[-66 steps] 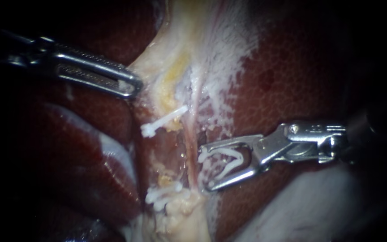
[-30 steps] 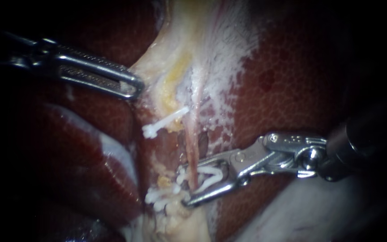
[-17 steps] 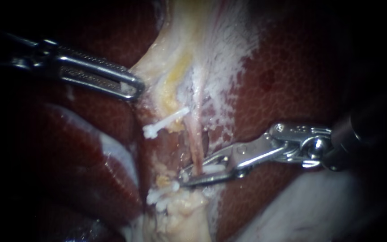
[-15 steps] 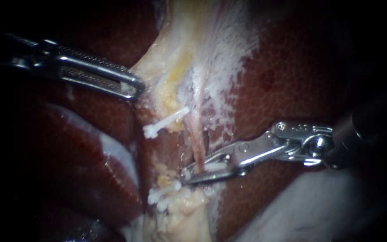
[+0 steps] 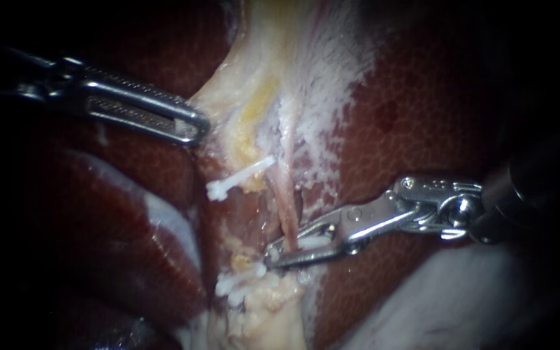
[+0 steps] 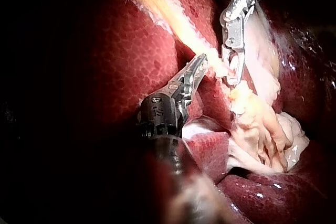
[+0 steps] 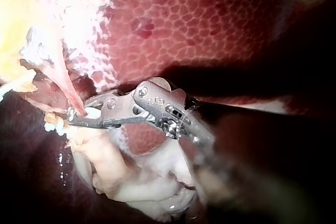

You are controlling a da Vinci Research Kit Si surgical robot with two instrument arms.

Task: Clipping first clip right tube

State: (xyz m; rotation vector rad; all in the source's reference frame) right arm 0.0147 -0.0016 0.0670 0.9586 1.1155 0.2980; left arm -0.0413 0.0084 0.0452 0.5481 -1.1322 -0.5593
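A thin pink tube, the right tube [image 5: 284, 207], runs down from the pale gallbladder tissue [image 5: 254, 97]. My right instrument [image 5: 275, 256] comes in from the right, and its jaws are squeezed together across this tube with a white clip [image 5: 309, 244] between them. The right wrist view shows the same grip: jaws [image 7: 73, 119] pressed on the tube [image 7: 65, 85] and the clip [image 7: 92, 113]. At the upper left, my left instrument [image 5: 192, 128] holds the edge of the pale tissue with its jaws shut; in its wrist view the tips [image 6: 201, 61] pinch that pale strand [image 6: 173, 17].
Three white clips [image 5: 234, 178] [image 5: 236, 285] sit on tissue left of the right tube. Dark red liver [image 5: 435, 110] surrounds the field, and a lobe [image 5: 118, 227] bulges at lower left. Ragged pale tissue [image 5: 260, 311] hangs below the jaws.
My right instrument, its jaws open around a white clip, moved left until they straddled the right tube, then closed on it. In the last half second it holds still. The left instrument has not moved.
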